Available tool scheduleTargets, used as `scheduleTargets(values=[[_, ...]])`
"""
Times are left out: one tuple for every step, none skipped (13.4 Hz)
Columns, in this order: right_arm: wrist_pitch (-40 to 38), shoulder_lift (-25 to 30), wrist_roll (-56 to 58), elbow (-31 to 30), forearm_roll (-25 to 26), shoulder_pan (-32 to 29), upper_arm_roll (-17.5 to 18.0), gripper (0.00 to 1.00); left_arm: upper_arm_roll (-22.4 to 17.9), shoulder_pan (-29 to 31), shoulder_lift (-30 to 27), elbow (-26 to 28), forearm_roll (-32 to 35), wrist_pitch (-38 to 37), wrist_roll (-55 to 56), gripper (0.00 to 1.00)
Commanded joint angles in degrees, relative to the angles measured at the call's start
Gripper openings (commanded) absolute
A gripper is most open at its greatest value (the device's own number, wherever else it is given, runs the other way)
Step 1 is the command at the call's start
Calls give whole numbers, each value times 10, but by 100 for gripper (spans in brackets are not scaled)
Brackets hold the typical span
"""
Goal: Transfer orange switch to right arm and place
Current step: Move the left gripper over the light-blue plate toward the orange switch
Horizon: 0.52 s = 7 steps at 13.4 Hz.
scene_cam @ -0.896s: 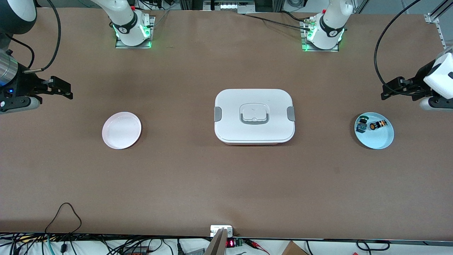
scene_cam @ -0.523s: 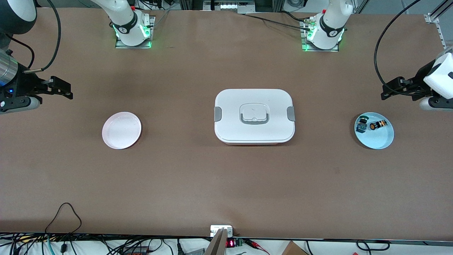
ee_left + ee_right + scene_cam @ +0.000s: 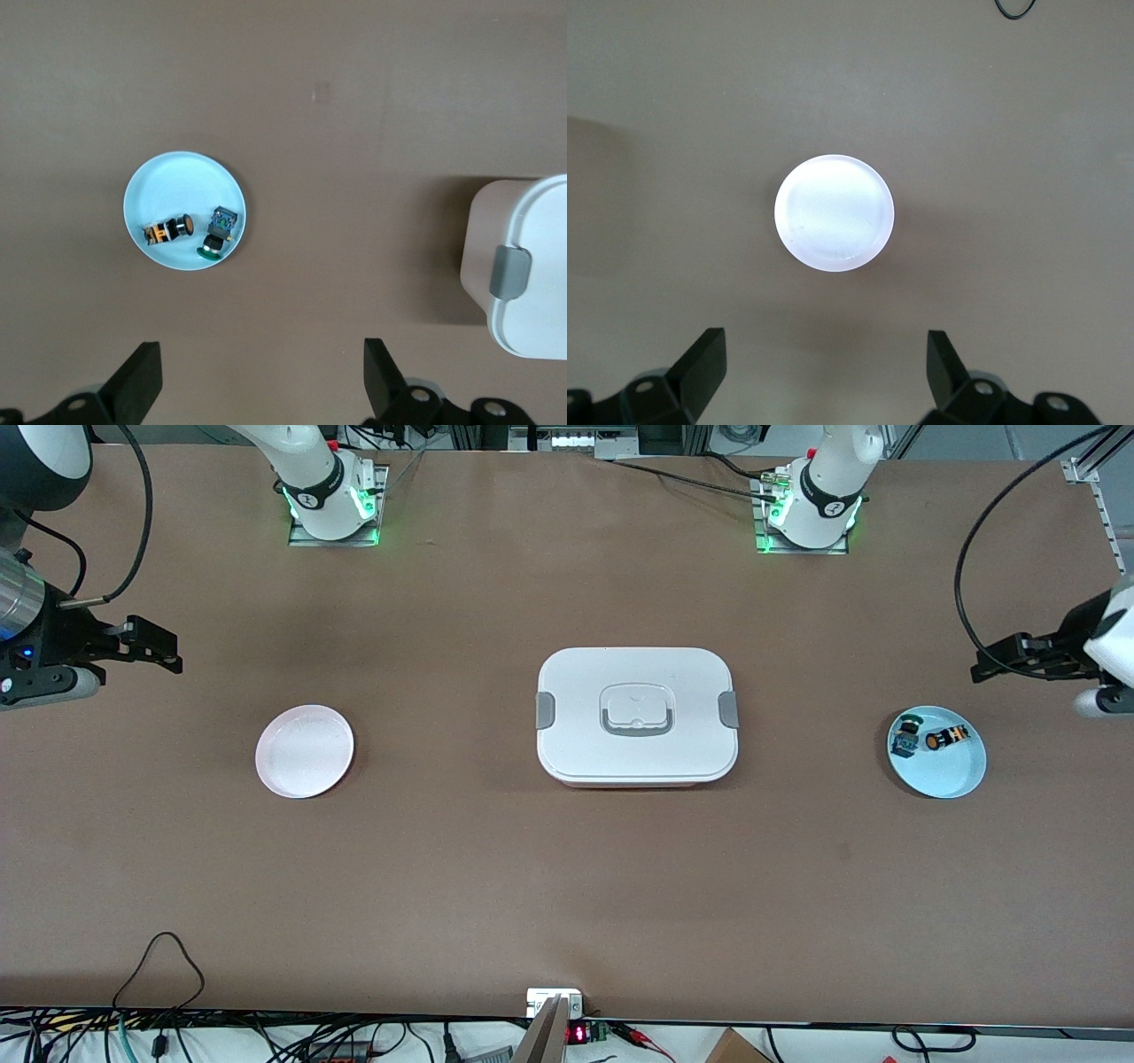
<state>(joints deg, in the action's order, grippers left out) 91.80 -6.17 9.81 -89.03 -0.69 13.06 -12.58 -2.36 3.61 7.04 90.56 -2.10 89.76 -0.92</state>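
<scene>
Orange switch point(image 3: 946, 739) lying in pale blue plate point(image 3: 952, 779) beside green-blue switch point(image 3: 905, 735), left tool point(image 3: 1010, 662) open above bench point(image 3: 567, 868), right tool point(image 3: 151, 646) open, waiting near pink plate point(image 3: 305, 751).

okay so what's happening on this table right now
Nothing is being held yet. The orange switch lies in the light blue plate at the left arm's end of the table, beside a green and blue switch. The left hand hangs open in the air near that plate. The right hand waits open near the pink plate. A closed white box sits between the plates.
</scene>
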Motion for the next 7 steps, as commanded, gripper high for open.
scheduleTargets(values=[[-8, -3, 0, 10, 0, -3, 2, 100, 1, 11, 20, 8, -12, 2, -8, 100], [-8, -2, 0, 10, -1, -3, 2, 100, 1, 10, 25, 11, -12, 2, -8, 100], [-8, -2, 0, 10, -1, -3, 2, 100, 1, 10, 27, 21, -11, 15, -8, 100], [-8, -3, 0, 10, -1, -3, 2, 100, 1, 10, 31, 37, -11, 35, -8, 100], [-8, -2, 0, 10, -1, -3, 2, 100, 1, 11, 34, 49, -12, 47, -8, 100], [-8, -2, 0, 10, -1, -3, 2, 100, 1, 11, 42, 51, -12, 50, -8, 100], [-8, -2, 0, 10, -1, -3, 2, 100, 1, 11, 44, 51, -12, 51, -8, 100]])
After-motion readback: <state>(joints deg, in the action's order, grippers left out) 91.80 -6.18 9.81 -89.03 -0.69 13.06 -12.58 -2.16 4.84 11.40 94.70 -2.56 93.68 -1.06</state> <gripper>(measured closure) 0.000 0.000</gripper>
